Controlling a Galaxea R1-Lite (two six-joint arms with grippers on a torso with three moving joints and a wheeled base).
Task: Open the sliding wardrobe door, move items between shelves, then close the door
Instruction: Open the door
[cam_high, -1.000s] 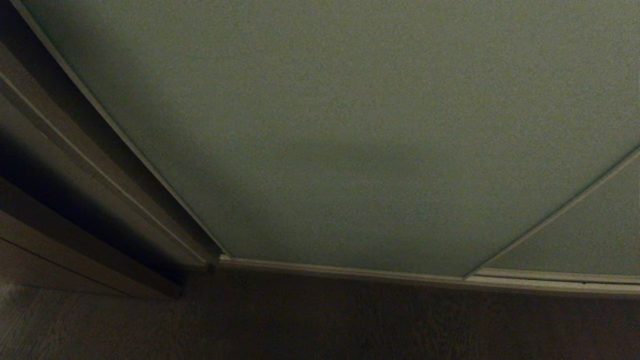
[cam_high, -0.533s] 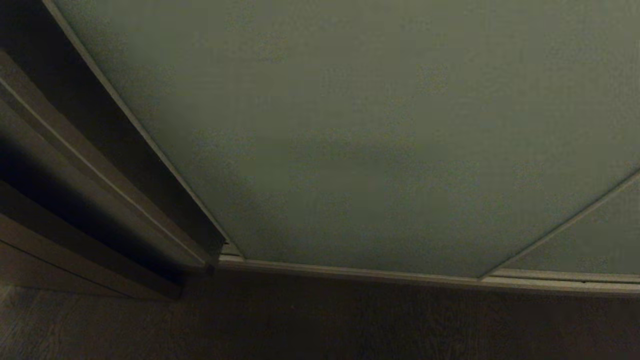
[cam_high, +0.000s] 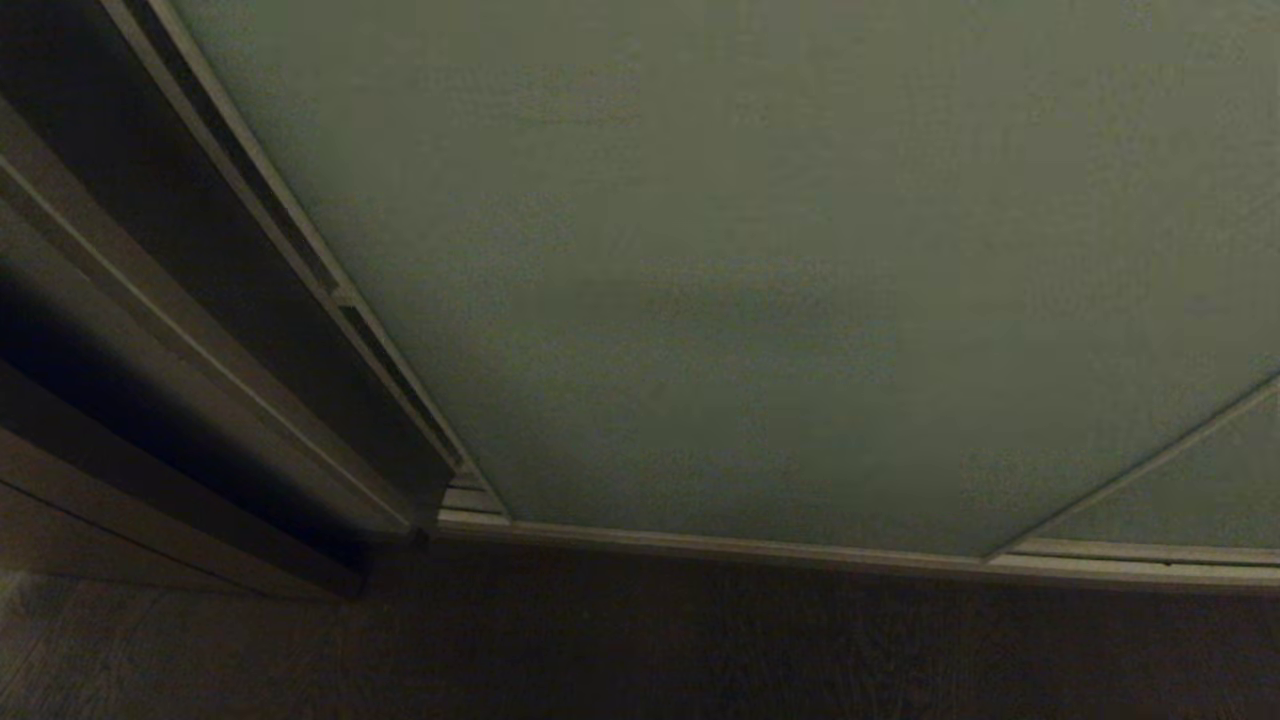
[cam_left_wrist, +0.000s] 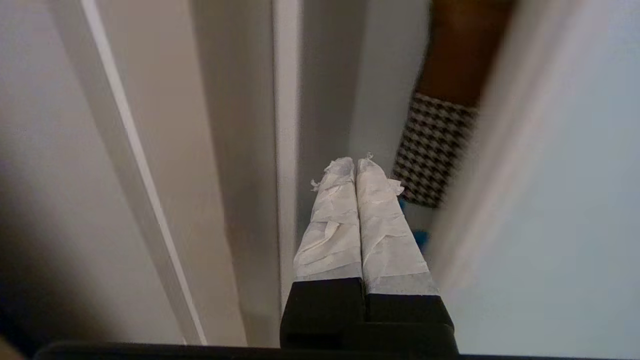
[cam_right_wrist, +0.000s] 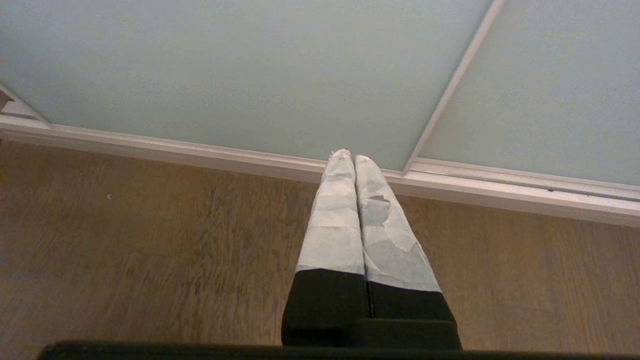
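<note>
Close up, matte grey-green sliding wardrobe door (cam_high: 760, 280) (thin pale frame), left gripper (cam_left_wrist: 356, 162) pinched empty.

— What lies below the track?
— A brown wood-grain floor (cam_right_wrist: 150, 260), running right up to the pale bottom rail (cam_right_wrist: 200, 150)
— And on the left?
— Pale panelling (cam_high: 150, 400), standing at the floor's far-left edge. Inside the gap hangs a black-and-white houndstooth cloth (cam_left_wrist: 432, 150)
</note>
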